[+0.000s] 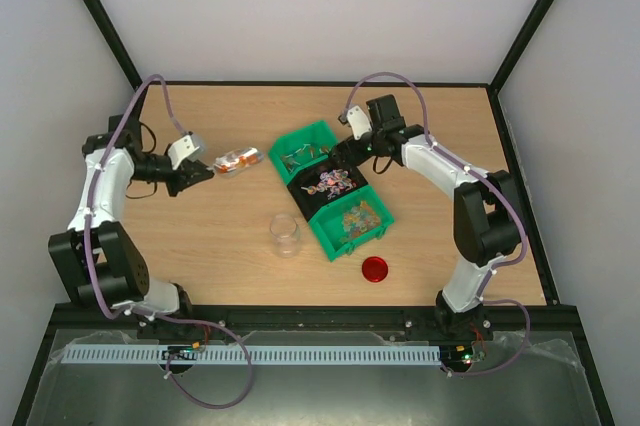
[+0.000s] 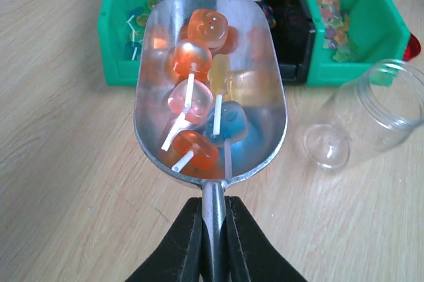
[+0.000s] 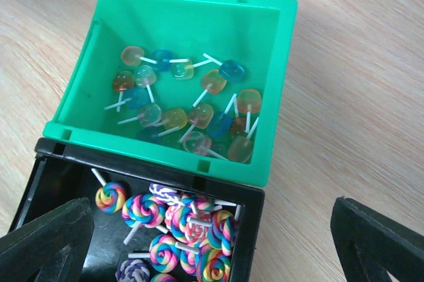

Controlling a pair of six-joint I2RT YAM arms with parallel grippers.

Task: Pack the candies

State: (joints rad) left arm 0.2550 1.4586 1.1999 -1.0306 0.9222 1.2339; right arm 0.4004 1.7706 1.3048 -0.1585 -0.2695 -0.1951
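Note:
My left gripper point(image 2: 213, 226) is shut on the handle of a metal scoop point(image 2: 265, 63) that holds several orange, yellow and blue candies on sticks point(image 2: 192, 63). In the top view the left gripper point(image 1: 197, 174) holds the scoop point(image 1: 236, 159) left of the bins. A small clear jar point(image 1: 285, 234) stands open on the table and shows at the right of the left wrist view point(image 2: 381, 106). My right gripper point(image 3: 211, 229) is open and empty above the black bin of swirl lollipops point(image 3: 179, 229). In the top view the right gripper point(image 1: 350, 148) hangs over the bins.
Three bins stand in a diagonal row: a green one with translucent candies point(image 1: 303, 136), the black one point(image 1: 300, 194), and a green one with tiny multicoloured candies point(image 1: 325, 238). A red round lid point(image 1: 375, 269) lies near the front right.

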